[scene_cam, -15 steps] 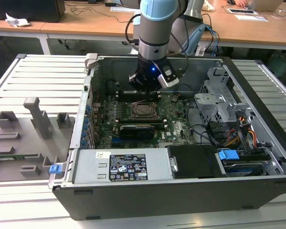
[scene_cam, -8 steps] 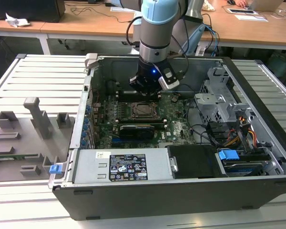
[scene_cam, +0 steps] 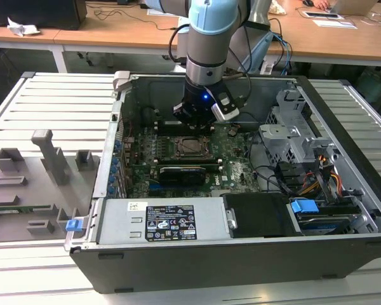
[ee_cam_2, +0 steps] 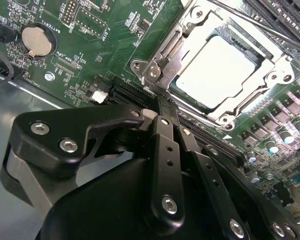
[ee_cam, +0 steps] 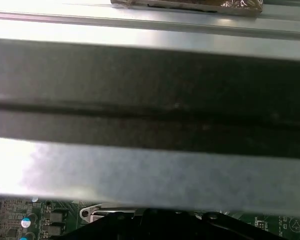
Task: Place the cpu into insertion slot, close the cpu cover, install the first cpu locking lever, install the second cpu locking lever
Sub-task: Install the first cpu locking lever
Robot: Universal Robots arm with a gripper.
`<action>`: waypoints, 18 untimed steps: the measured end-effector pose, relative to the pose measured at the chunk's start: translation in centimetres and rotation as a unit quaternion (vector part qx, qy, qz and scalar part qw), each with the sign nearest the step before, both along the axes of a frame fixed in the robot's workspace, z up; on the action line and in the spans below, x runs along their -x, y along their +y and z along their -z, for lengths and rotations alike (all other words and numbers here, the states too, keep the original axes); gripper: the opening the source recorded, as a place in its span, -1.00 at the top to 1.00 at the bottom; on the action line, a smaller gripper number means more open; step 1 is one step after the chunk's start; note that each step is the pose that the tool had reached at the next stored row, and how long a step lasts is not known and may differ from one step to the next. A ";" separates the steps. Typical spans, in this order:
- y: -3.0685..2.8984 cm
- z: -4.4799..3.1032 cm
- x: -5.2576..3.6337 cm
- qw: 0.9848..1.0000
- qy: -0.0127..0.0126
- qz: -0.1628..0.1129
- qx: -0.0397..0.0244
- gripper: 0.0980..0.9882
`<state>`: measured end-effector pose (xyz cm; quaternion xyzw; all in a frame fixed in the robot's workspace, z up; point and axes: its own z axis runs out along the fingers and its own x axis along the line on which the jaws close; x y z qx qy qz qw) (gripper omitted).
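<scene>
Silvery square cpu (ee_cam_2: 217, 70) seated under thin silver cpu cover (ee_cam_2: 162, 55); black gripper (ee_cam_2: 157, 107) closed, empty, at socket's corner; could slip off thin lever wire, scraping green motherboard (ee_cam_2: 115, 35)

Evenly lit from overhead in the exterior view, soft shadows inside the computer case (scene_cam: 343, 210). Strong glare bleaching the cpu (ee_cam_2: 221, 70) in the second wrist view. Blurred, washed-out metal bands (ee_cam: 150, 175) in the first wrist view.
</scene>
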<state>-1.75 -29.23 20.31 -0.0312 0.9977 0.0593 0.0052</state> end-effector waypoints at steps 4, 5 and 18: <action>0.01 0.05 -0.01 1.000 0.000 0.000 0.000 0.98; 0.01 0.06 -0.02 1.000 0.000 0.000 0.001 0.98; -0.39 -0.74 -0.06 1.000 0.000 0.000 0.001 0.98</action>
